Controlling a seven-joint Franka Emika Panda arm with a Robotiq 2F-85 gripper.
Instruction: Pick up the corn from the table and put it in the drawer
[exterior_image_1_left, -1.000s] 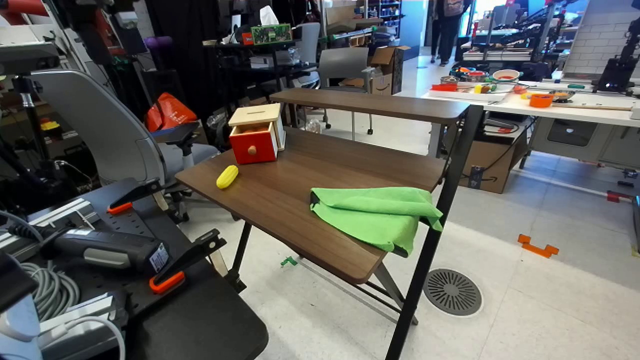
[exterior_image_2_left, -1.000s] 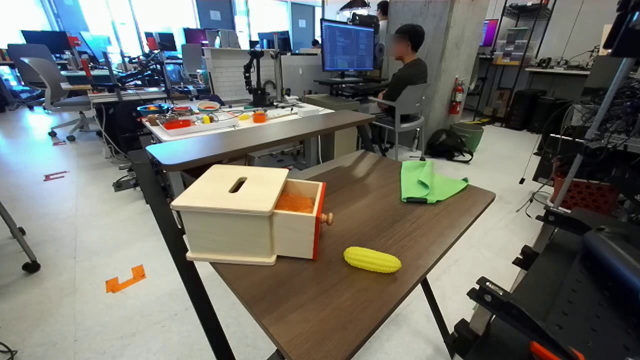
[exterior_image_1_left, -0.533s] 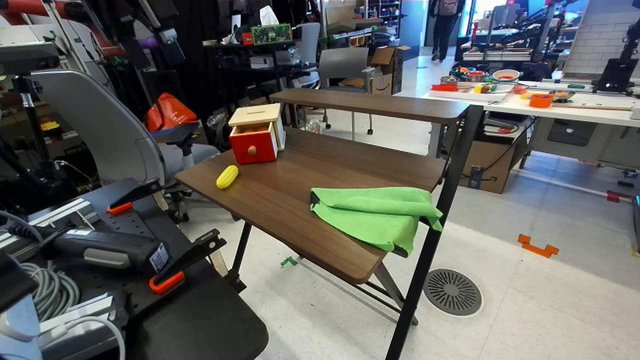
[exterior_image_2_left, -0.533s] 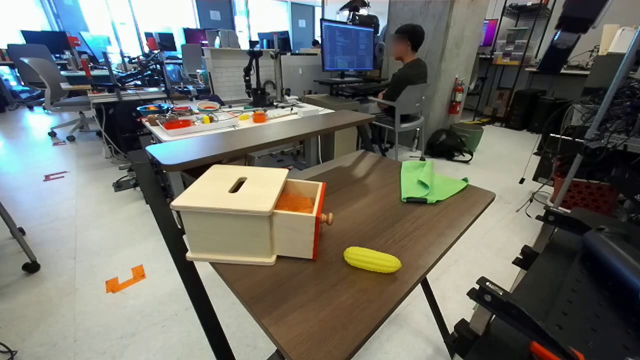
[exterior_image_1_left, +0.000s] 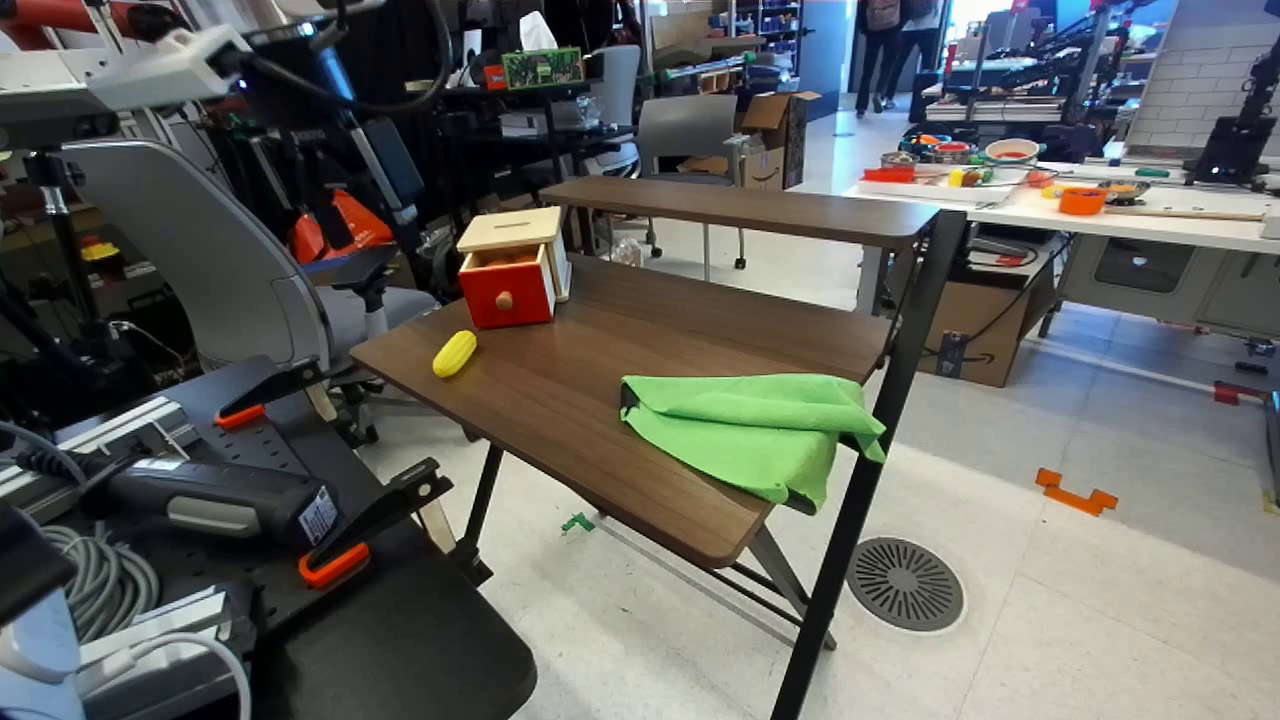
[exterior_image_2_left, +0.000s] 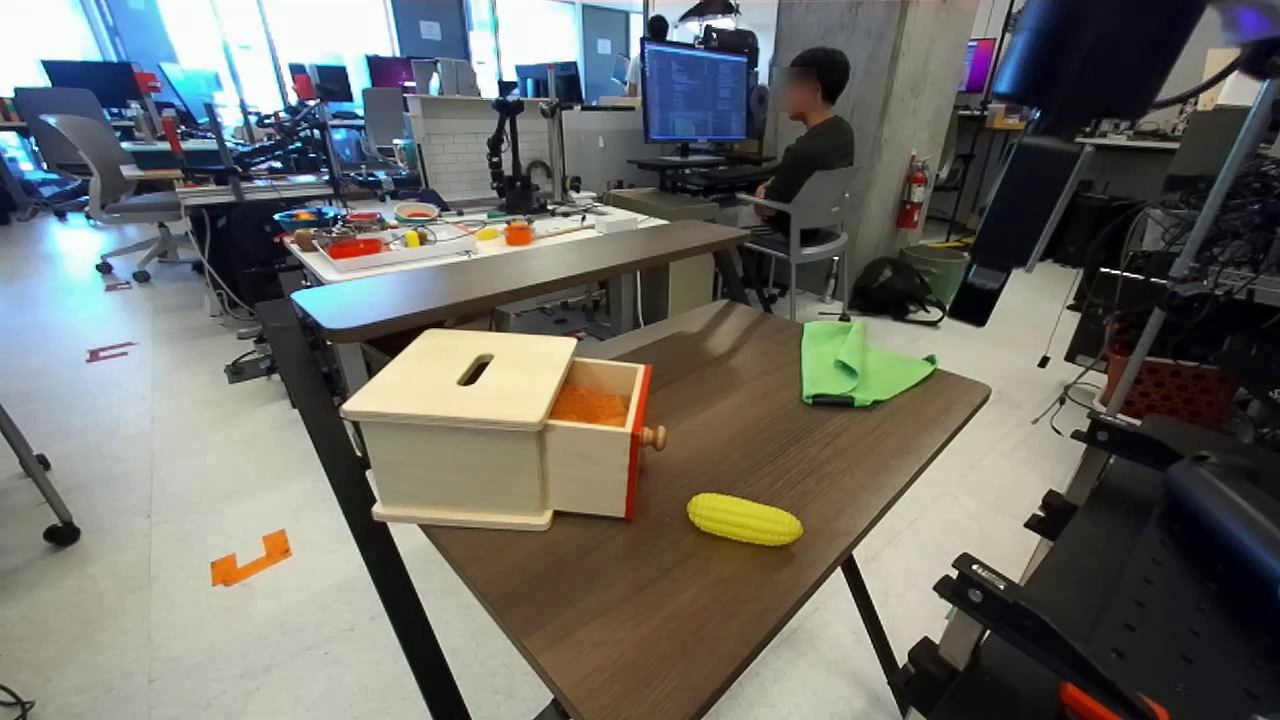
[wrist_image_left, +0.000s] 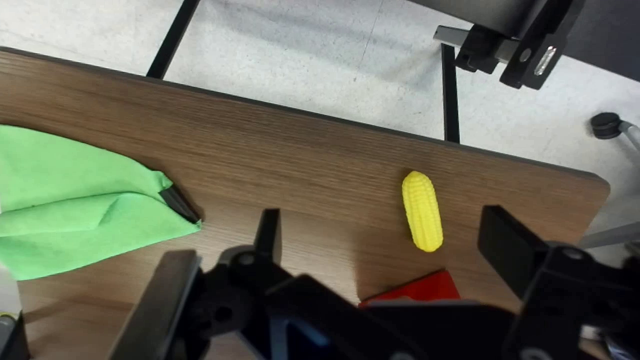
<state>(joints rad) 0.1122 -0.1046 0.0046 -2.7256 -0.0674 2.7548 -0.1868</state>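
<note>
So, pre-grasp by my read: the claw (wrist_image_left: 382, 222) is hanging above the table (wrist_image_left: 280, 145), holding nothing, its fingers (wrist_image_left: 507, 242) standing wide apart. The corn (wrist_image_left: 422, 211) is lying on the table near its edge, close to the red front of the drawer (exterior_image_2_left: 590, 470) but apart from it, and well below the claw.

Key relation, wrist view: sideways, the corn is sitting between the two fingers, off-centre toward the picture-right one, and showing at about tip level and a bit past. Its long axis is running nearly up-down there, upper end leaning slightly to picture left. That's putting it roughly crosswise to the fingers' closing line, so I'm expecting a grip across the narrow width, with little or no wrist turn.

Next move is calling for a small sideways shift toward the corn, then down. Main risk I'm seeing: descending off-centre, clipping it with the picture-right finger, rolling it toward the edge. Fore-aft offset I'm not able to judge exactly from this height.

Drawer is standing part-way out of its wooden box (exterior_image_2_left: 455, 470), something orange (exterior_image_2_left: 590, 406) showing inside; I'm guessing a drop from above is fitting. Green cloth (wrist_image_left: 75, 205) is lying well apart, not interfering.
</note>
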